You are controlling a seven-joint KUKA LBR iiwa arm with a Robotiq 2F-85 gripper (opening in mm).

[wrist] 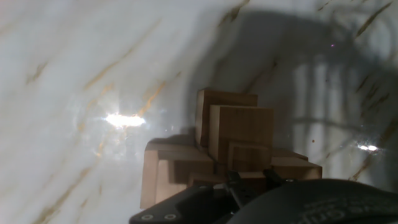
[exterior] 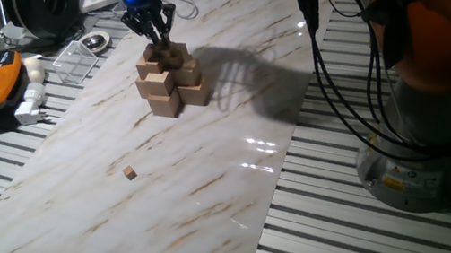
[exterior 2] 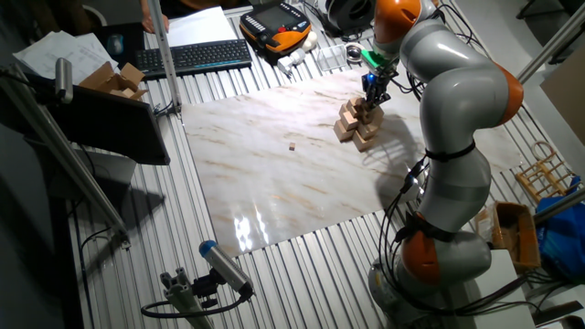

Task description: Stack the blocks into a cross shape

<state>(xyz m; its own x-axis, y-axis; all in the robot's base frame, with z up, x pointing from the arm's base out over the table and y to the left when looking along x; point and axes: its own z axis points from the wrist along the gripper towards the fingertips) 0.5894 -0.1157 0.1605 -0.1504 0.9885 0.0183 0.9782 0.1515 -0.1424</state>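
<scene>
Fingers (exterior: 163, 38) of my gripper (exterior: 162, 42) meet atop the cross shape (exterior: 169, 81), grip state unclear, one tiny block (exterior: 129, 173) lying well apart.

A tiered cross shape (exterior: 168, 79) of tan cubes stands upright; one tiny block (exterior: 129, 173) lies well apart.

Lighting: overhead; glare patches on glossy marble table (exterior: 215, 173) nearer the camera than the cross shape (exterior: 168, 81). Arm shadow beside it. Hand view dim, soft.
</scene>
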